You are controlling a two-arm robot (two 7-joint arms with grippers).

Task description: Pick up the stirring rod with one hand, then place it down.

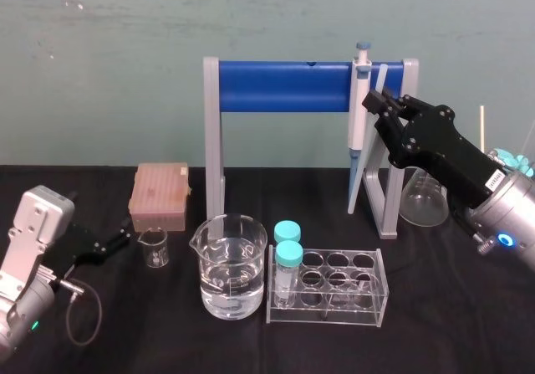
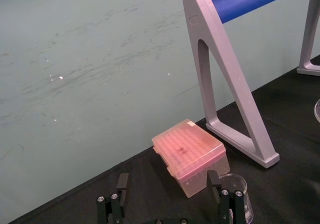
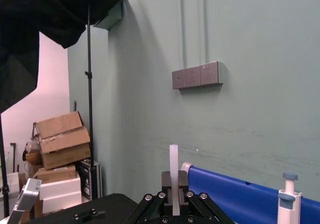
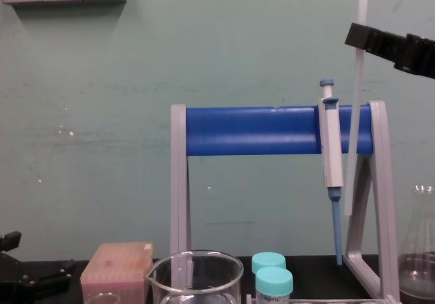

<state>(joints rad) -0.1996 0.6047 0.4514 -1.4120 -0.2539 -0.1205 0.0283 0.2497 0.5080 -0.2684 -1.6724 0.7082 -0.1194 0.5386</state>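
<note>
Your right gripper (image 4: 360,37) grips the rod (image 4: 355,127) upright at the stand's (image 4: 251,130) right end; left of it, the left gripper (image 2: 167,174) gapes over black cloth (image 1: 451,324).

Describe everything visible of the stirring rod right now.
The stirring rod is a long, thin, straight stick, whitish and translucent, like glass or plastic. It hangs nearly upright, slightly tilted, pinched near its top between the fingers of the right tool, with a short stub sticking above them. Its lower end hangs free above the table, beside the pipette hung on the rack. Nothing else visibly touches it.
</note>
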